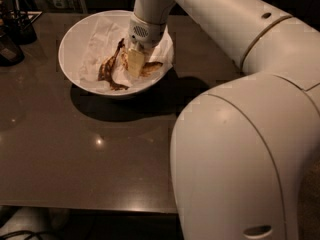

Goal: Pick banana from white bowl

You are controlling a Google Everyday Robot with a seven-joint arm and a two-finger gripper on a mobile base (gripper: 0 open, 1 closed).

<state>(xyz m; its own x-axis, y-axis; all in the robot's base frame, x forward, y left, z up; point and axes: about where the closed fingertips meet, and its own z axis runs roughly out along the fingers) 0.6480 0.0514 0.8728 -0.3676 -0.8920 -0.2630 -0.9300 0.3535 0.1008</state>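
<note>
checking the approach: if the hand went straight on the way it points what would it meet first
Likely the banana: the hand points down into the white bowl, right over it.

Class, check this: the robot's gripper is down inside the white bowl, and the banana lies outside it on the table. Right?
Not quite. The camera view shows the banana inside the white bowl, under the gripper, not on the table. The gripper is indeed down inside the bowl.
</note>
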